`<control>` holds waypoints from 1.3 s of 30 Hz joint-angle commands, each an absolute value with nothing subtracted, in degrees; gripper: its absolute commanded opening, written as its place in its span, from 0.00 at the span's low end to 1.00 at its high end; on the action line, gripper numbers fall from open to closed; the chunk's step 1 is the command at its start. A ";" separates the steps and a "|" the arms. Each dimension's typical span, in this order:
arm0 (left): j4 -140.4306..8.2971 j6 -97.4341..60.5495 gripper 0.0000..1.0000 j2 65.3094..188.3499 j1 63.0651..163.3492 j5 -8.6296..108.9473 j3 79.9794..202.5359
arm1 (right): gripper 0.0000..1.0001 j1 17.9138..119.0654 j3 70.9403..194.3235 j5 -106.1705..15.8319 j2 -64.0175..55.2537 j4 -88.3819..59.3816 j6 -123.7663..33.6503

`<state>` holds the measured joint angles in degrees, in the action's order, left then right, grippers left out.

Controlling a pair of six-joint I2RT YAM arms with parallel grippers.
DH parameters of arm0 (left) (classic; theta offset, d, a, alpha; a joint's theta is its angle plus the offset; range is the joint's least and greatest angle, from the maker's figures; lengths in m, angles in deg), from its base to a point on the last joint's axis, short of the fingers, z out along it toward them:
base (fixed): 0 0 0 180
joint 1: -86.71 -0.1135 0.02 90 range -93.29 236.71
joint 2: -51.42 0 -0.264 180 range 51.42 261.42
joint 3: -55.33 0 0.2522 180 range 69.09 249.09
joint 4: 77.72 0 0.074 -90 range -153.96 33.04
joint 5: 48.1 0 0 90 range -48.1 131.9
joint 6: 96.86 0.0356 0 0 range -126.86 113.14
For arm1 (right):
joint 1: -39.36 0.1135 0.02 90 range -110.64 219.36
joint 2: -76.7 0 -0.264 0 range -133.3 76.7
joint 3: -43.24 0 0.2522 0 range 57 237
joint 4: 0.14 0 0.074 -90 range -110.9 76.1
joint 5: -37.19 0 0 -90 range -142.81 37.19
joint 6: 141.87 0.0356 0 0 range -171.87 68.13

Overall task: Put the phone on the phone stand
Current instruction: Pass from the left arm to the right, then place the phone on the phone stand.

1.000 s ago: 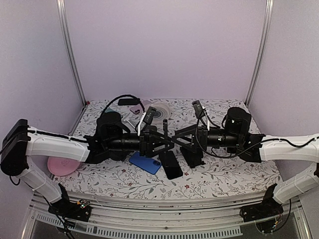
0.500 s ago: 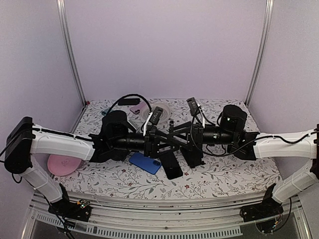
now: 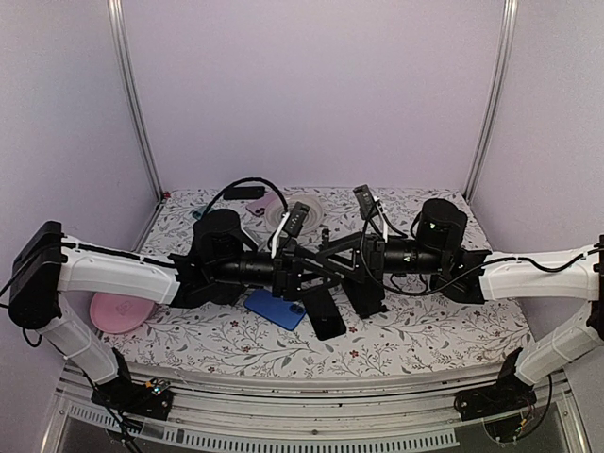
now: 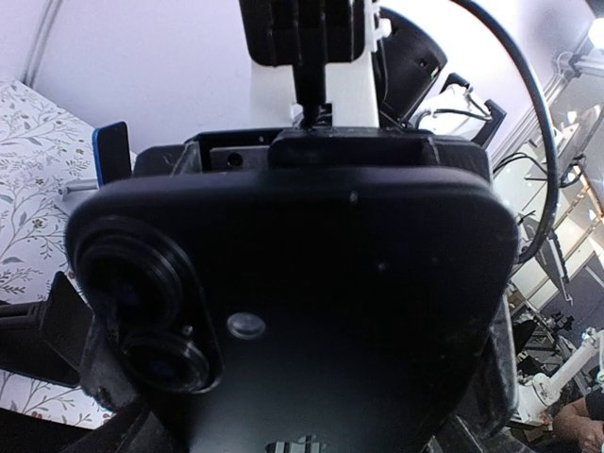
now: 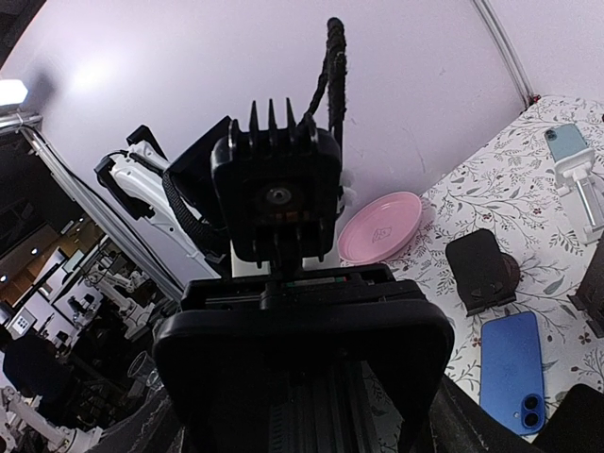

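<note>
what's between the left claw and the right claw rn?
The black phone, aloft between left claw and right claw. Left wrist view shows its back filling the frame, the right claw just beyond its far edge.

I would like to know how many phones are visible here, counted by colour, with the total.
black phone: 1
dark blue phone: 1
light blue phone: 1
Total: 3

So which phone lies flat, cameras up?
The dark blue phone; the black phone is held in the air, the pale blue phone sits on a white stand.
</note>
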<state>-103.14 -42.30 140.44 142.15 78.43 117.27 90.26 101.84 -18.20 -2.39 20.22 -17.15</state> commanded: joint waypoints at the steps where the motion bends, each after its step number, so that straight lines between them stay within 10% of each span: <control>1: -106.33 -42.46 0.25 140.50 142.67 78.66 118.01 | 0.44 90.85 102.76 -18.01 -1.87 22.75 -16.29; 15: -105.03 -40.85 0.91 138.84 142.69 74.51 115.14 | 0.36 90.82 102.34 -27.34 2.38 14.89 -19.38; 39: -97.58 -36.21 0.97 129.20 142.67 57.32 108.50 | 0.34 93.22 102.58 -69.41 4.78 -9.07 -32.72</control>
